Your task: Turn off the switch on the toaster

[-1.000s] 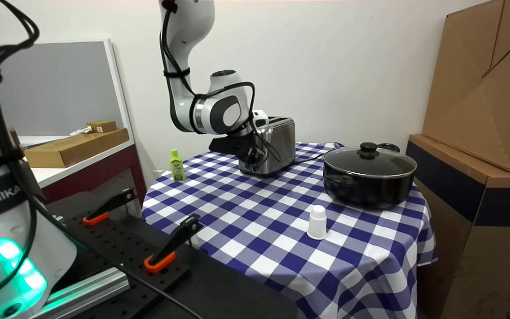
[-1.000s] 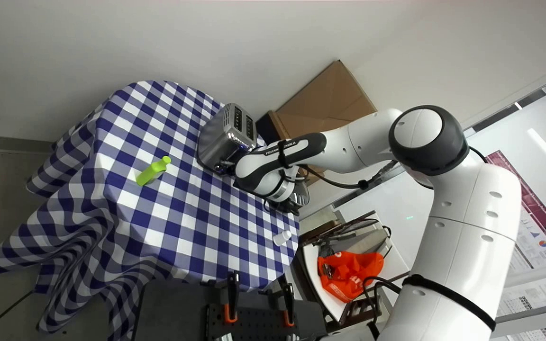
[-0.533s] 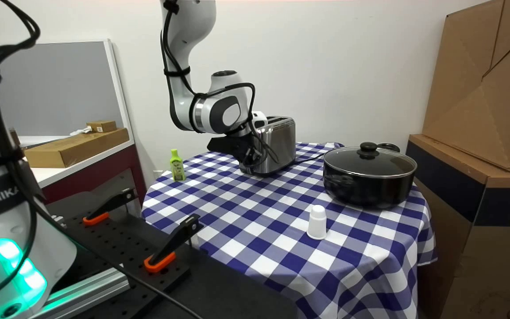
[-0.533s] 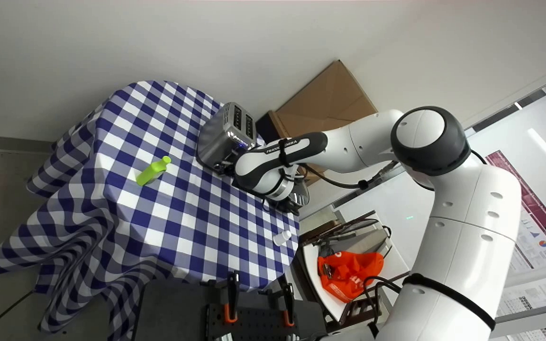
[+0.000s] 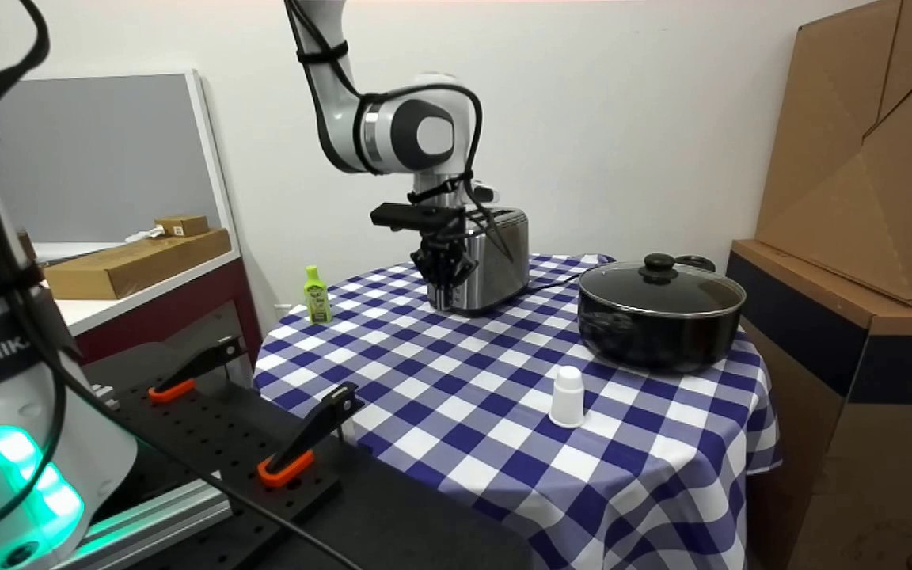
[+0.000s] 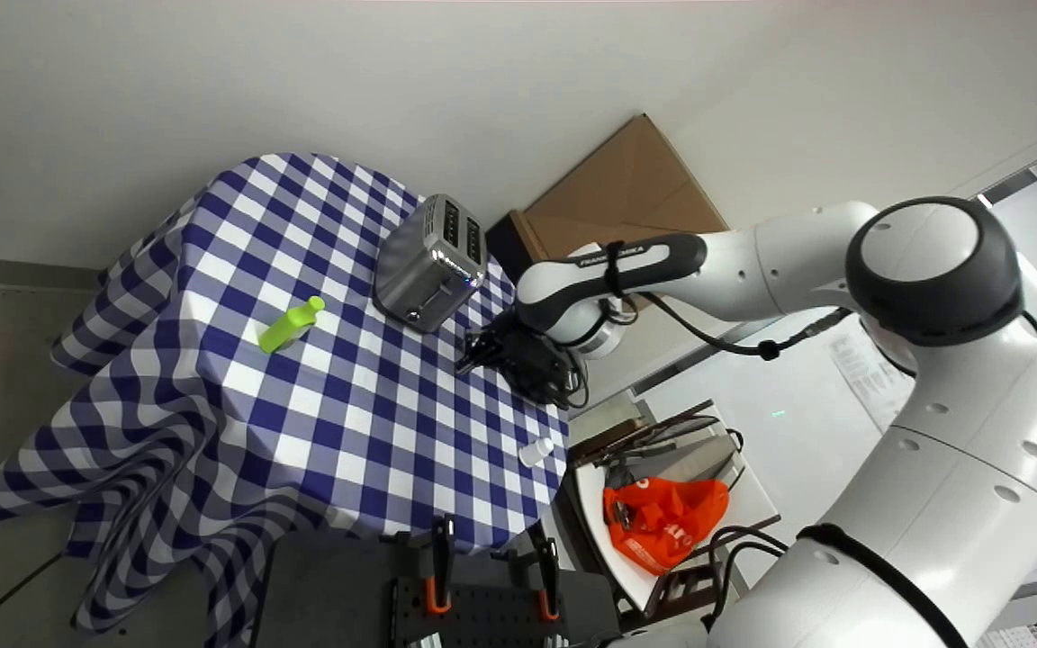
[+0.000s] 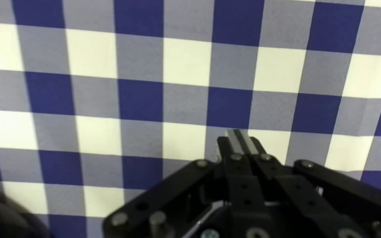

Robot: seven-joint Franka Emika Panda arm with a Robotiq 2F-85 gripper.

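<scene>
The toaster (image 5: 506,257) is a shiny silver box with slots on top. It stands on the checked table and shows fully in an exterior view (image 6: 419,261). Its near end there has a small lever (image 6: 445,290) and a round knob (image 6: 413,315). My gripper (image 5: 442,299) points down and covers part of that end in an exterior view. In an exterior view, cloth shows between my gripper (image 6: 464,366) and the toaster, so they are apart. In the wrist view my gripper (image 7: 239,132) is shut, its fingers together with nothing between them, above the cloth. The toaster is not in the wrist view.
A black lidded pot (image 5: 662,324) stands on the table to the right. A white cup-shaped item (image 5: 568,400) stands nearer the front. A green bottle (image 5: 317,297) stands at the left edge. A dark blurred shape (image 7: 5,219) fills the wrist view's lower left corner.
My gripper has drawn back from the toaster's lever end, and the wrist has risen and turned from slanted to pointing down. The lever and knob are now uncovered. The toaster has stayed put.
</scene>
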